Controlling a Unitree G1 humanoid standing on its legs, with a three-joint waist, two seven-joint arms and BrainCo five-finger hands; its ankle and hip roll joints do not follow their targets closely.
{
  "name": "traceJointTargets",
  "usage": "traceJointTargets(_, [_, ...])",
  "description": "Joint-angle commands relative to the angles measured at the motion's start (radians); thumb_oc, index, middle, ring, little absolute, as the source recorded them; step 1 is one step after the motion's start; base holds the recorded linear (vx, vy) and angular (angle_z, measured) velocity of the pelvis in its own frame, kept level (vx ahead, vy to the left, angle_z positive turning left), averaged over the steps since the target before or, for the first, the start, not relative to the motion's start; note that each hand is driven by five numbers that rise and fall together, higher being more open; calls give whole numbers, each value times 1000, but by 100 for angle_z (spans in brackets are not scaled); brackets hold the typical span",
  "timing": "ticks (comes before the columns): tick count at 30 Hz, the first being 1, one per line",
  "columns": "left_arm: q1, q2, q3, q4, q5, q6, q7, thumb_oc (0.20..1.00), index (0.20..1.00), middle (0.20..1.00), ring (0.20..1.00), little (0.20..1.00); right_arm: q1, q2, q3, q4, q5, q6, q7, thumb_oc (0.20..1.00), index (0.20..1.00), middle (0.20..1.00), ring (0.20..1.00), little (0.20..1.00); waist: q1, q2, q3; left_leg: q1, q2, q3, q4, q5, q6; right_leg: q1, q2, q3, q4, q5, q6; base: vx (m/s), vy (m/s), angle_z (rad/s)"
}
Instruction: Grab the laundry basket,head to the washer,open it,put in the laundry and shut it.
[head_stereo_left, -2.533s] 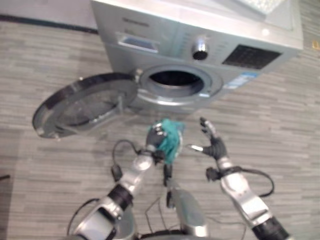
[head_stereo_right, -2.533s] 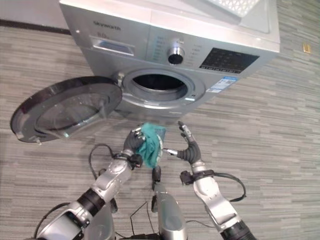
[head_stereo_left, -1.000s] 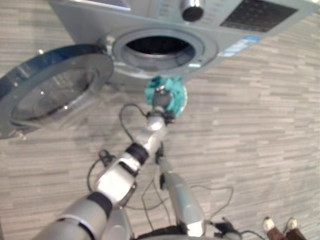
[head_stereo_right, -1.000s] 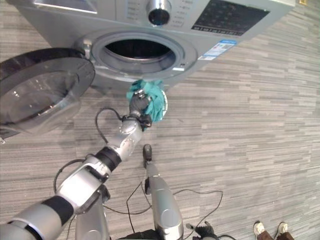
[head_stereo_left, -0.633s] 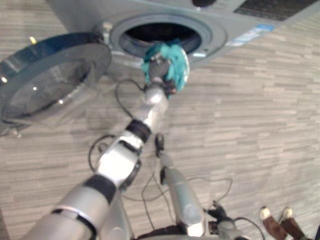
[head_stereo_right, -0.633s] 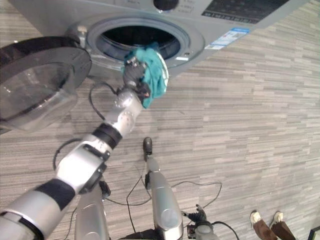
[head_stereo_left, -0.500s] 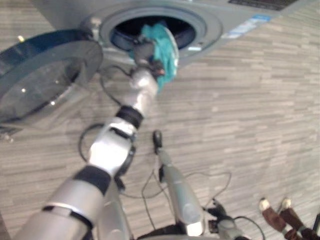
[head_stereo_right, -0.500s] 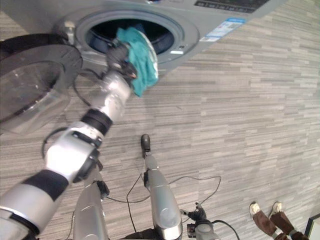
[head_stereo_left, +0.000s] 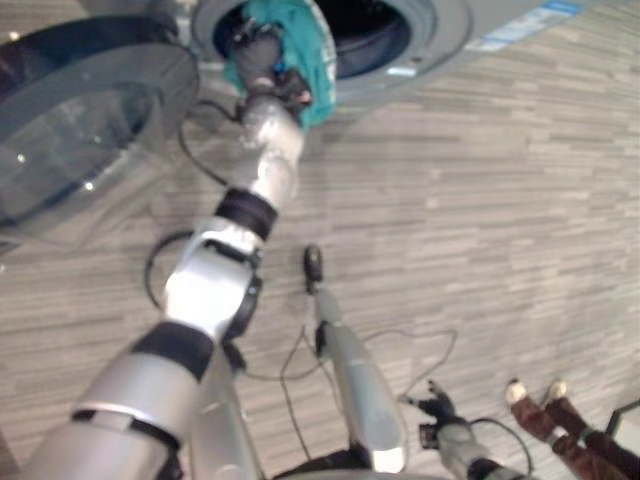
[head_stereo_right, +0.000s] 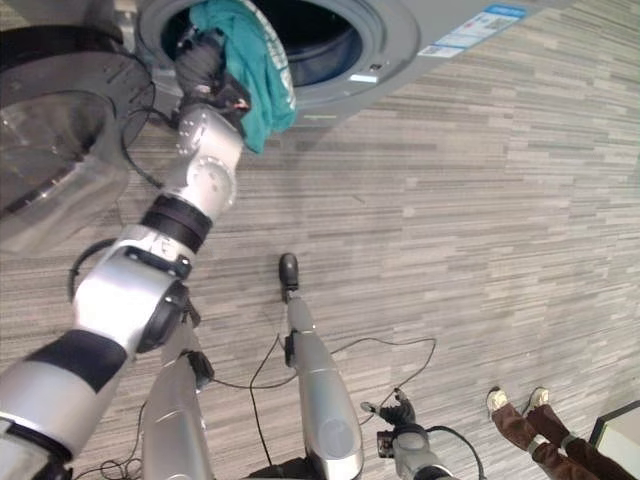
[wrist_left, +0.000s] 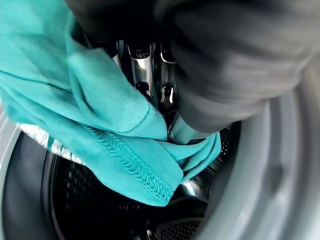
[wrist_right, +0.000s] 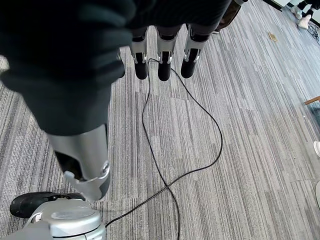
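My left hand (head_stereo_left: 262, 55) is shut on a teal cloth (head_stereo_right: 250, 70) at the mouth of the silver washer (head_stereo_left: 440, 25). The cloth hangs over the lower rim of the round opening. In the left wrist view the cloth (wrist_left: 100, 125) is bunched under curled fingers (wrist_left: 142, 65), with the dark perforated drum (wrist_left: 75, 210) just beyond. The round glass door (head_stereo_left: 80, 120) stands swung open to the left of the opening. My right hand (head_stereo_right: 398, 412) hangs low by my side, and its fingers (wrist_right: 160, 62) are straight above the floor.
A person's shoes (head_stereo_right: 510, 405) stand on the grey striped floor at the lower right. The open door (head_stereo_right: 50, 120) juts out over the floor on the left side of my left arm.
My left arm has stretched forward and brought the teal cloth from in front of the washer to its opening. The camera has moved closer. The right hand has dropped to my side.
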Motion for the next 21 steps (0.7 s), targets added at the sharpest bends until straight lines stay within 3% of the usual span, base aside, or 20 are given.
traceJointTargets(1, [8,-37,17,-69,15,-44,-8,200,200,200,200,200,65,-60,-26,-19,19,15,-8,1000,1000,1000,1000,1000,-25,6,-25,-81,-30,-77,157,-154,58,68,-61,47,276,-177,77,0,312,-28])
traceJointTargets(2, [40,-46,10,-105,12,-53,-1,200,200,200,200,200,67,-69,-24,-25,18,14,-2,1000,1000,1000,1000,1000,-29,8,-7,-58,-34,-97,207,-190,87,6,-35,96,470,-163,73,63,306,-49])
traceJointTargets(4, [69,-56,12,-142,-2,-61,12,200,200,200,200,200,71,-93,-9,-34,16,22,7,1000,1000,1000,1000,1000,-58,14,31,-12,-53,-135,292,-258,130,-95,33,179,641,-165,51,208,250,-63])
traceJointTargets(6, [82,-38,34,-143,6,-53,8,200,200,200,200,200,76,-106,-3,-41,9,27,12,1000,1000,1000,1000,1000,-73,10,31,49,-64,-121,319,-322,131,-135,31,196,513,-187,36,509,37,-18])
traceJointTargets(7, [97,-42,64,-117,-17,-65,-2,200,200,200,200,200,77,-138,-9,-51,-1,38,8,1000,1000,1000,1000,1000,-101,26,31,141,-84,-138,294,-367,113,-193,7,244,256,-126,68,530,-117,25])
traceJointTargets(8, [96,-42,67,-114,-19,-66,-4,200,200,200,200,200,79,-140,-8,-53,-1,39,8,1000,1000,1000,1000,1000,-102,29,31,144,-83,-138,293,-369,114,-187,7,243,249,-123,70,483,-262,18])
traceJointTargets(9, [118,-67,55,-126,-16,-66,-18,200,200,200,200,200,97,-146,-19,-67,-11,38,7,1000,1000,1000,1000,1000,-105,20,31,127,-96,-150,371,-391,102,-145,-25,252,192,-117,71,128,-210,26])
traceJointTargets(11, [156,-126,42,-179,-34,-90,-28,200,200,200,200,200,110,-135,-25,-85,-10,33,8,1000,1000,1000,1000,1000,-110,27,31,115,-111,-168,407,-386,95,-103,-34,290,203,-92,65,136,-248,45])
traceJointTargets(12, [164,-139,32,-193,-34,-95,-26,200,200,200,200,200,107,-133,-19,-80,-8,30,9,1000,1000,1000,1000,1000,-113,32,31,106,-100,-179,411,-379,91,-110,-15,285,229,-86,59,109,-243,84])
traceJointTargets(14, [172,-149,14,-204,-28,-95,-24,200,200,200,200,200,95,-132,-18,-76,-1,24,12,1000,1000,1000,1000,1000,-109,34,31,113,-72,-197,389,-358,80,-96,12,261,253,-92,46,81,-294,89])
traceJointTargets(18, [201,-233,-40,-264,21,-88,11,200,200,200,200,200,63,-142,-14,-112,38,0,-16,1000,1000,1000,1000,1000,-73,57,31,100,-52,-233,341,-314,63,-78,15,206,247,-106,34,31,-290,30])
traceJointTargets(21, [124,-260,-123,-261,106,-56,7,200,200,200,200,200,89,-137,11,-187,33,-21,-28,1000,1000,1000,1000,1000,-69,50,23,111,-4,-256,203,-254,31,-76,38,144,214,-108,32,87,-230,27])
